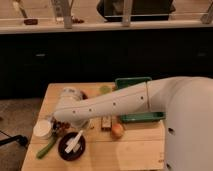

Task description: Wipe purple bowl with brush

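The purple bowl (71, 147) sits near the front left corner of the wooden table (135, 150). It is very dark and round. The white brush (75, 141) lies slanted inside it, with its upper end toward the arm. My white arm (115, 104) reaches from the right across the table to the left. My gripper (80, 130) hangs under the arm's far end, just above the bowl's back rim, at the brush's upper end. The arm hides much of it.
A white round container (42, 129) and a green stick-shaped vegetable (46, 148) lie left of the bowl. An orange fruit (117, 131) and a small brown block (105, 121) sit mid-table. A green tray (142, 116) is at the back right. The arm mostly covers the orange-red bowl (83, 94).
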Tool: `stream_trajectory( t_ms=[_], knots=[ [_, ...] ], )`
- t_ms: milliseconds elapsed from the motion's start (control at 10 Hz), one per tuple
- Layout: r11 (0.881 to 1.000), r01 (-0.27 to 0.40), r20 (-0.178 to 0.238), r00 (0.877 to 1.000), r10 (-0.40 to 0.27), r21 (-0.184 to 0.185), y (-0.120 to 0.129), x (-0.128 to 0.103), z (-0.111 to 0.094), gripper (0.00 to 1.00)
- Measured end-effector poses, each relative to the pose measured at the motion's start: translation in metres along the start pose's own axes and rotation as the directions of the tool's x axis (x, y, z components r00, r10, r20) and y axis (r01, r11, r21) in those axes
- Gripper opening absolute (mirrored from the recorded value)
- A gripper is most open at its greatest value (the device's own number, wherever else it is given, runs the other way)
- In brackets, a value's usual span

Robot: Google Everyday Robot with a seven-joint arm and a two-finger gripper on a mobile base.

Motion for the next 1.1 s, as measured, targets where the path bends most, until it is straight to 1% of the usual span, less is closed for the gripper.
stream_trajectory(
  t_ms=[200, 500, 900, 1100],
  knots=[
    [1.0, -0.008, -0.026, 1.0, 0.008, -0.021, 0.001, -0.007, 0.007, 0.01],
    [0.999, -0.009, -0.054, 0.999, 0.007, -0.039, 0.001, -0.015, 0.014, 0.01],
    [0.998, -0.009, -0.058, 0.998, 0.006, -0.056, 0.004, -0.019, 0.019, 0.01],
    [0.997, -0.033, -0.061, 0.998, 0.029, -0.073, 0.01, -0.011, 0.025, 0.01]
  ],
)
